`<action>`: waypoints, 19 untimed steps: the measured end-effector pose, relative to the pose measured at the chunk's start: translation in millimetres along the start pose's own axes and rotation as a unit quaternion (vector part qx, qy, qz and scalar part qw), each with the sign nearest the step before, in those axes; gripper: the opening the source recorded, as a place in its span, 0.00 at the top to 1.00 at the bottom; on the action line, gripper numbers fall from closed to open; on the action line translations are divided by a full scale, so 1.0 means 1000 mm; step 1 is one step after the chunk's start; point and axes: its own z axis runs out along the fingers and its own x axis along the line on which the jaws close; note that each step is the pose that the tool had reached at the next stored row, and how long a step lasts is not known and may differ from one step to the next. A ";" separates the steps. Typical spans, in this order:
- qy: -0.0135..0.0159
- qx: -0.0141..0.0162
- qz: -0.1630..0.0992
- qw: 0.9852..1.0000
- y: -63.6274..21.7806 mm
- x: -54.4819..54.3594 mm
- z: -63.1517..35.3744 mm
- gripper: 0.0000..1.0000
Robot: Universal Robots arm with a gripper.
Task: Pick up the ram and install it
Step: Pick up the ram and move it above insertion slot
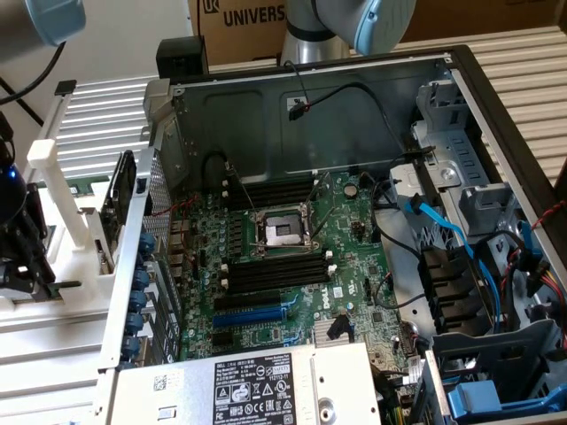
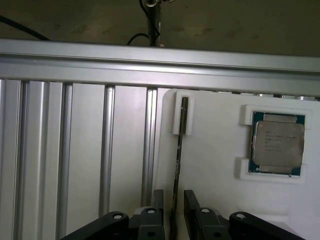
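Hanging at the exterior view's left, my end effector (image 1: 31,266) sits over a white plastic holder (image 1: 62,195). Beside it, an open metal computer case (image 1: 310,115) holds a green motherboard (image 1: 292,257) with long black slots (image 1: 270,270). In the wrist view, the ram (image 2: 177,165), a thin stick seen edge-on, stands upright in the holder. My black fingers (image 2: 192,210) are spread on either side, gripping nothing. A square silver processor (image 2: 277,149) fills its own recess.

Black jaws, white holder (image 2: 215,150) (silver chip (image 2: 277,148), green-bordered)
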 end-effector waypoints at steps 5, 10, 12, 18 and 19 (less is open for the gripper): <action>0.000 0.000 0.000 1.000 0.0000 0.000 0.0000 0.85; 0.000 0.000 0.000 1.000 0.0000 0.000 0.0000 0.87; 0.000 0.000 0.000 1.000 0.0000 0.000 -0.0002 0.87; 0.000 0.000 0.000 1.000 0.0004 0.000 -0.0163 0.87; 0.000 0.000 0.000 1.000 0.0006 -0.001 -0.0280 0.87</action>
